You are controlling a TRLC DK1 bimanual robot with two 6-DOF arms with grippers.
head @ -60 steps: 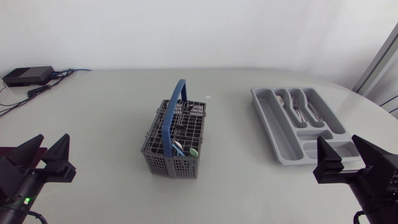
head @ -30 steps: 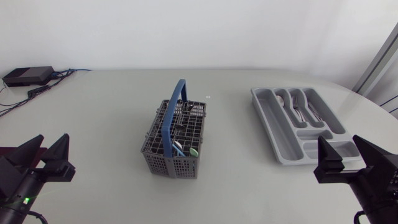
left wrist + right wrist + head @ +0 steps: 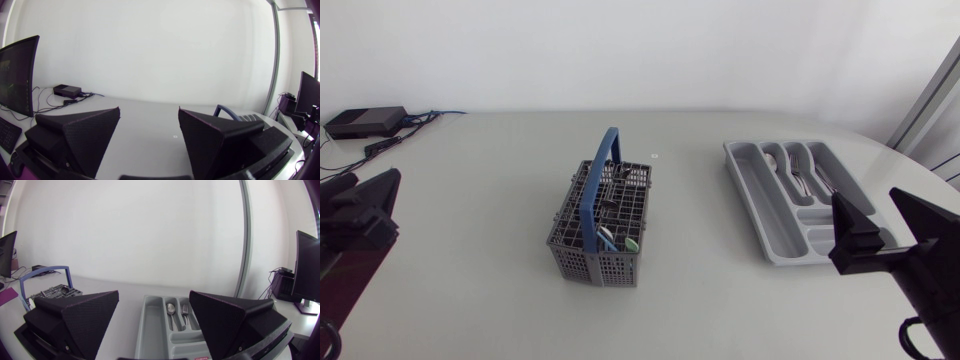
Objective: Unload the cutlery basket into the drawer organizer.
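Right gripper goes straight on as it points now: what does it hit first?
Unclear what would be hit first straight ahead of the right gripper. The drawer organizer is lower, so it should pass over that.

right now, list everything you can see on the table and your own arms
cutlery basket: one, grey with blue handle, table's middle
cutlery in basket: several pieces, count unclear, standing inside
drawer organizer: one, grey, right of basket
cutlery in organizer: a few spoons and forks, silver, in its long compartments
black box: one, far left corner, cables attached
left gripper: black, open, empty, left edge
right gripper: black, open, empty, near organizer
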